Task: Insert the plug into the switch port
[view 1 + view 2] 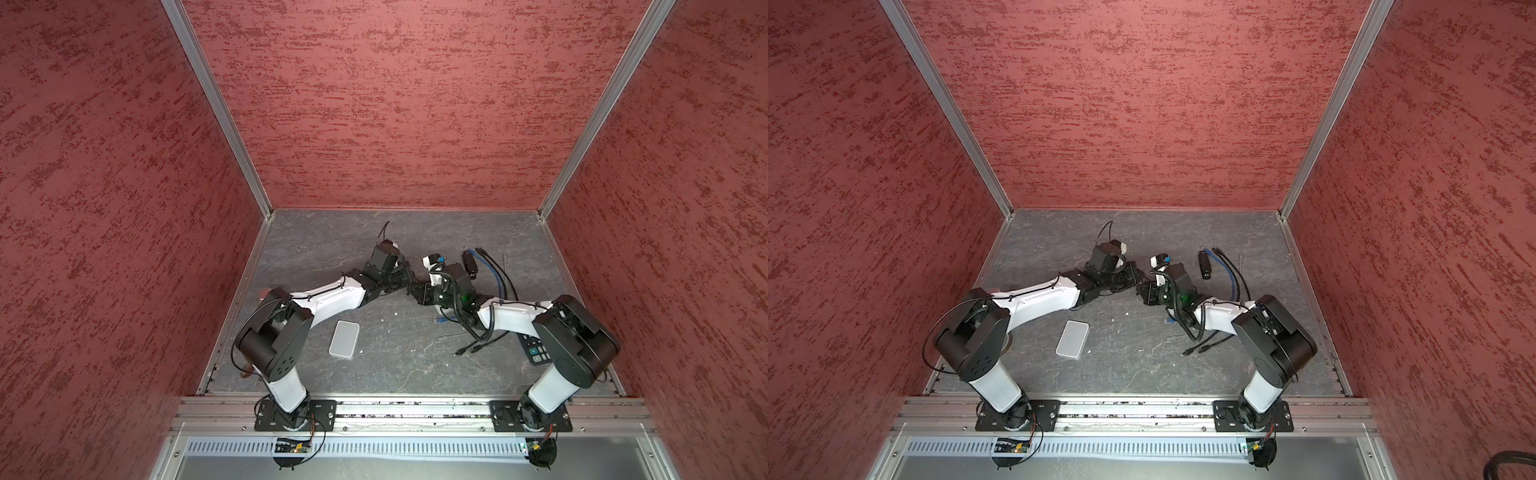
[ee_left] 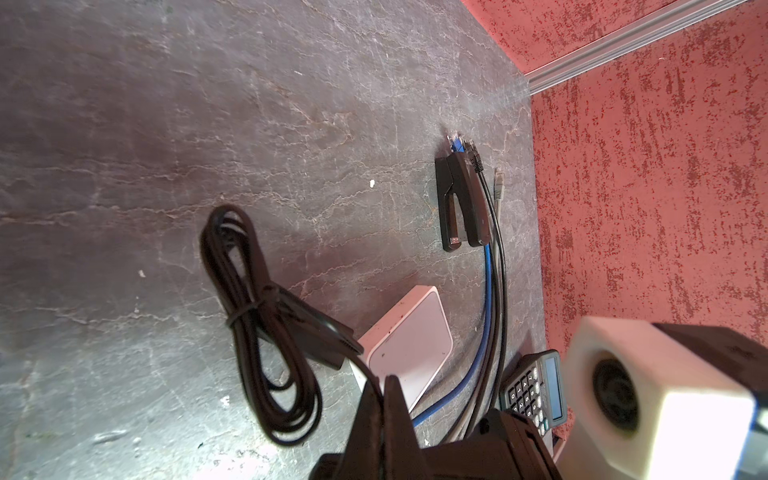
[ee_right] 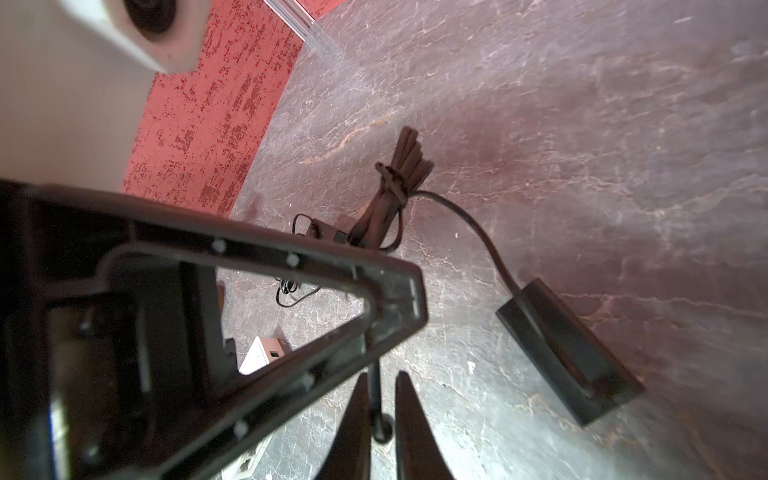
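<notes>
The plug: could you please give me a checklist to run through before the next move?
1. Right gripper shut on the plug: not yet; it is still closing.
2. Left gripper shut on the cable: ok.
3. Switch uncovered on the table, nothing lying on it: ok.
4. Plug lined up with a switch port: not ok; it is held well apart from the switch.
5. Which switch side holds the matching port: cannot tell.
6. Cable bundle free of snags: cannot tell.

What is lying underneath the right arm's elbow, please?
A calculator lies there; in a top view only part of its keypad shows, and the elbow covers the rest.
</notes>
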Motion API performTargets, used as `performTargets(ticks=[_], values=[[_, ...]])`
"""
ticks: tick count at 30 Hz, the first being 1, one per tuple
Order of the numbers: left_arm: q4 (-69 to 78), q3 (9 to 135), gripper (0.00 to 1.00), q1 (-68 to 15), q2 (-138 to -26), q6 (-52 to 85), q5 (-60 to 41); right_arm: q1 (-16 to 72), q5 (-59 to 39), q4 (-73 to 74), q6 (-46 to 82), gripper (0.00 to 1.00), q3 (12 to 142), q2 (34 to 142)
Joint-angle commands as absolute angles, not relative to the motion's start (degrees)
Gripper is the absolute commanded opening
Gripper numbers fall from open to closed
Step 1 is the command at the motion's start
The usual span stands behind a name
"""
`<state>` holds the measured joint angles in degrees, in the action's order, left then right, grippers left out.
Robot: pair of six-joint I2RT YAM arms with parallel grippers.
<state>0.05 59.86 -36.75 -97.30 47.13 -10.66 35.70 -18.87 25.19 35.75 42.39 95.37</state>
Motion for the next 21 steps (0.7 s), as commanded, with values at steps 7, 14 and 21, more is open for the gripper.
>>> performTargets(ticks=[7,14,21], values=[[-2.2,58.6,0.45,-36.4,-96.3,43.7,-8.1,35.9,-17.7,25.1,38.1,0.0,45.1,96.1],[-9.1,56.4,1.0,-35.4,-90.2,38.4,-3.0,35.9,-17.2,19.6,38.9,0.0,48.3,96.0],[-23.9,55.5,1.0,-34.9,-83.3,30.5,5.1,34.6,-16.4,13.3,37.6,0.0,51.3,95.9]])
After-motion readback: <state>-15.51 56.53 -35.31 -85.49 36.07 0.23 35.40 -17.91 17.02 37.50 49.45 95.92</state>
